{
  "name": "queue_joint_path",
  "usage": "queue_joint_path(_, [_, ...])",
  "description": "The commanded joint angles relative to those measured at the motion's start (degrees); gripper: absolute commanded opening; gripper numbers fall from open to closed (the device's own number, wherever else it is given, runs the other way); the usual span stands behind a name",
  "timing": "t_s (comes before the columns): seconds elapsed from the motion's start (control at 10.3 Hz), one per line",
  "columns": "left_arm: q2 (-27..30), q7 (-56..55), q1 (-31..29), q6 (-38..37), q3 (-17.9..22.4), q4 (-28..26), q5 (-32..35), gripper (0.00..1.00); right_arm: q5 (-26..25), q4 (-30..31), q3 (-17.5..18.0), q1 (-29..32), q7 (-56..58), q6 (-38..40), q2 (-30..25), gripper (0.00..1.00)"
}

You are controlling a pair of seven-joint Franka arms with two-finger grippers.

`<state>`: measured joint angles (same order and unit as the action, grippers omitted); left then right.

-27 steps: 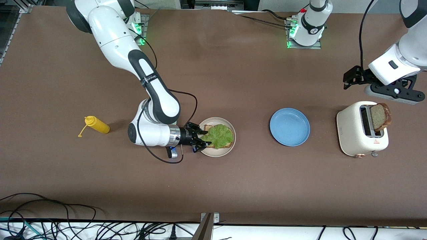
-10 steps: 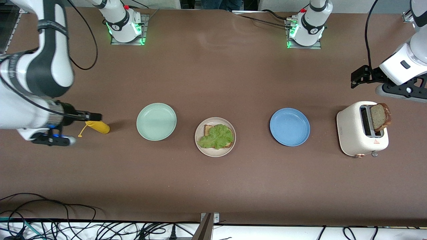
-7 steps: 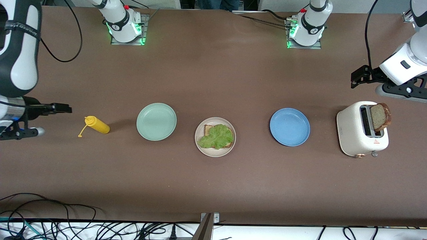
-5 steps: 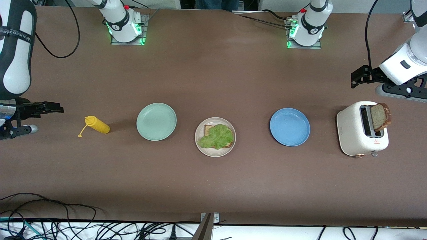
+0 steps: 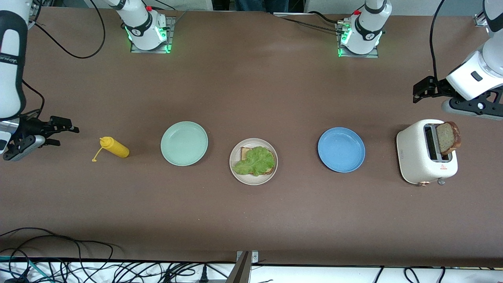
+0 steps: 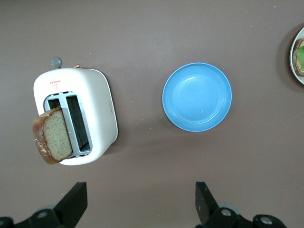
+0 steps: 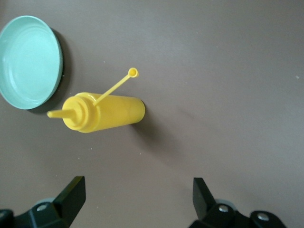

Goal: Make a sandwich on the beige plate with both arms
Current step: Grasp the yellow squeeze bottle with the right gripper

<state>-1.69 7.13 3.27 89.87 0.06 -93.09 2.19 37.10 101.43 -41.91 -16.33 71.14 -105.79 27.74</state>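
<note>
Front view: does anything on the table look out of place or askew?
Two things. The yellow squeeze bottle lies on its side, cap off and dangling by its tether, beside the mint-green plate. A bread slice leans askew out of the toaster.

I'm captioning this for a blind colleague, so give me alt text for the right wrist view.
A yellow squeeze bottle lies on its side on the brown table, its cap dangling on a thin strap. The rim of a mint-green plate shows beside it, and the right hand hangs open above.
</note>
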Motion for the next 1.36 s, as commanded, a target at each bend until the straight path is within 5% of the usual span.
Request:
queue_joint_path(0.0, [0.5, 0.0, -0.1, -0.9, 0.0, 0.3, -1.0, 1.00, 9.1, 0.7, 0.2, 2.3, 14.9, -0.6, 3.4, 1.00])
queue_joint_path(0.58, [0.5, -0.1, -0.1, -0.9, 0.0, 0.3, -1.0, 1.00, 22.6, 1.5, 0.5, 3.2, 38.6, 5.6, 8.6, 1.00])
queue_joint_path(1.27, [0.5, -0.1, -0.1, -0.9, 0.1, 0.2, -1.0, 1.00, 30.8, 3.3, 1.9, 4.6, 54.3, 9.4, 13.9, 1.00])
